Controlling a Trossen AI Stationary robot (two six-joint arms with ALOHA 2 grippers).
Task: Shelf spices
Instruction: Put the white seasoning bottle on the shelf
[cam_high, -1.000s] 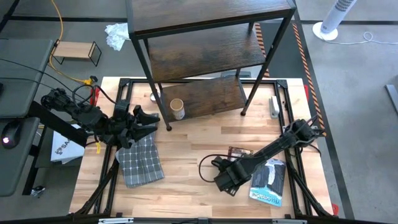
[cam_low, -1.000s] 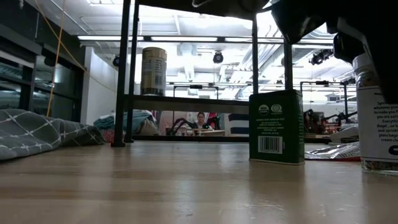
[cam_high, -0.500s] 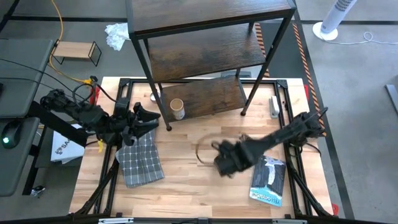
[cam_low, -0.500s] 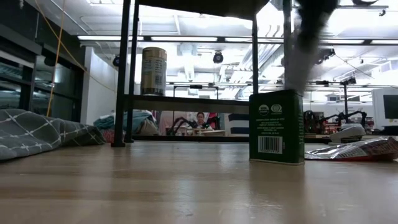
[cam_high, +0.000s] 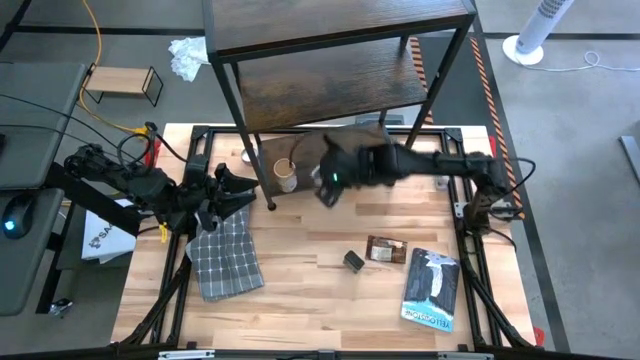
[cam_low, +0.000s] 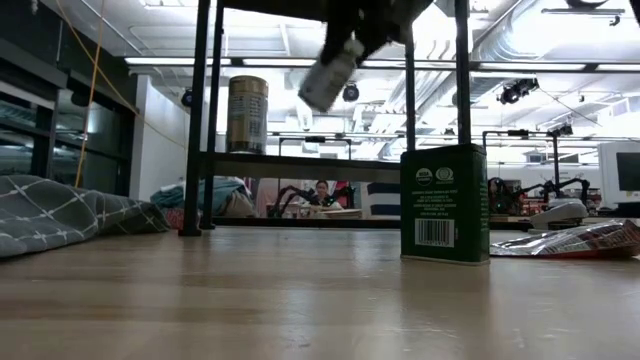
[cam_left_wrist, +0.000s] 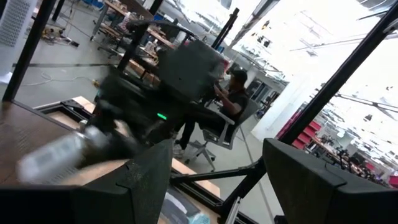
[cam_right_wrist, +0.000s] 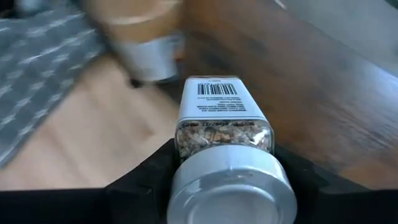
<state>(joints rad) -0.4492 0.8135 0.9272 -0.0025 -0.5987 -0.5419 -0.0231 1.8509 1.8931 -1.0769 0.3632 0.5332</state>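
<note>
My right gripper (cam_high: 331, 183) is shut on a clear spice jar (cam_right_wrist: 221, 116) with a white label and a silvery cap. It hovers in the air just before the front edge of the dark wood shelf's lowest board (cam_high: 335, 158). In the low view the jar (cam_low: 330, 74) hangs tilted, high above the table. A tan round canister (cam_high: 285, 175) stands upright on that board. A dark green tin (cam_low: 445, 204) stands on the table. My left gripper (cam_high: 243, 189) waits open at the table's left, over a grey checked cloth (cam_high: 226, 259). My right gripper pinches the jar at its cap end (cam_right_wrist: 181, 148) between the two fingers (cam_right_wrist: 140, 186), one on each side. The jar sticks out forward past the fingertips, bottom end leading. It is lifted clear of the table and tilted, bottom end lower.
The shelf's black legs (cam_high: 262, 175) stand on the table's far half. A brown packet (cam_high: 385, 249) and a blue-and-white book (cam_high: 430, 290) lie near the right near corner. A small light-wood stand (cam_high: 122, 82) sits off the table, far left.
My right gripper has lifted the jar off the table near the book. It has swung up and toward the far edge and left, to the shelf's lowest board. The jar, upright on the table a second ago, is now in the air and tilted.
</note>
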